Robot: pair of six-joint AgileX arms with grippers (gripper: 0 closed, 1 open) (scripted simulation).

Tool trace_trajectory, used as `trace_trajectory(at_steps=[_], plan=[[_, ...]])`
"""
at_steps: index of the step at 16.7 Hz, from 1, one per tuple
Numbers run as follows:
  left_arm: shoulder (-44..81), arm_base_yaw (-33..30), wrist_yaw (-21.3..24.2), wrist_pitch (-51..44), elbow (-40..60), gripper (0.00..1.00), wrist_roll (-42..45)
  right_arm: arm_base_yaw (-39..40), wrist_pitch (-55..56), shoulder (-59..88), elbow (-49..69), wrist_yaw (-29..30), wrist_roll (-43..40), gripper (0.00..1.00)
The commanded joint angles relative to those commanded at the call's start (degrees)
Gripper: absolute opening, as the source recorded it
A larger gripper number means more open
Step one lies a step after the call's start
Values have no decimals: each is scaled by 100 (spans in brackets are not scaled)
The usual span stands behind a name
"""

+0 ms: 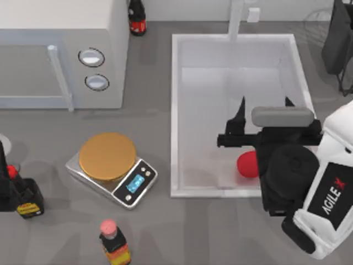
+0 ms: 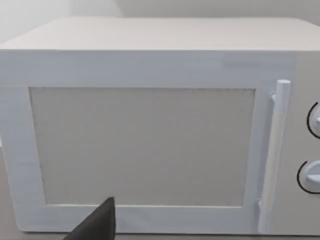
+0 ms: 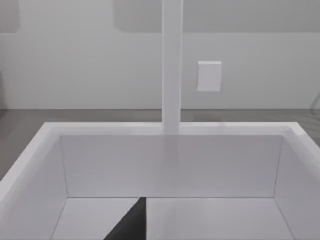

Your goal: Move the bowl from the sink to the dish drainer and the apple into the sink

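Observation:
The white sink (image 1: 176, 110) lies right of centre, its faucet post (image 1: 236, 19) at the back rim. A red apple (image 1: 246, 164) rests inside it by the front wall, partly under my right arm. My right gripper (image 1: 265, 105) hangs open over the middle of the basin, empty, with the apple nearer the front wall than its fingertips. The right wrist view looks along the sink's back wall (image 3: 165, 165) to the faucet post (image 3: 171, 65), one dark fingertip (image 3: 131, 222) low in the picture. Thin wires of the dish drainer (image 1: 314, 22) show at the back right. The bowl is out of view. My left arm (image 1: 4, 176) is parked at the table's left edge.
A white microwave (image 1: 60, 55) fills the back left and faces the left wrist camera (image 2: 145, 145). A kitchen scale (image 1: 110, 165) sits left of the sink. Bottles stand at the front (image 1: 113, 243), far left (image 1: 25, 199) and back (image 1: 137, 19).

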Motion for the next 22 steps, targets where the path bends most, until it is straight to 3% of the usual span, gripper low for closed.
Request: trace_trajectory(at_steps=[12, 17, 22], plan=[[0, 0, 0, 0, 0, 100, 0, -284, -347, -354, -227, -196, -1, 100], [0, 0, 0, 0, 0, 100, 0, -1313, -2069, -2152, -1092, -986, -7, 100], [0, 0, 0, 0, 0, 100, 0, -2438, -4645, -5364, -2093, -2003, -25, 100]])
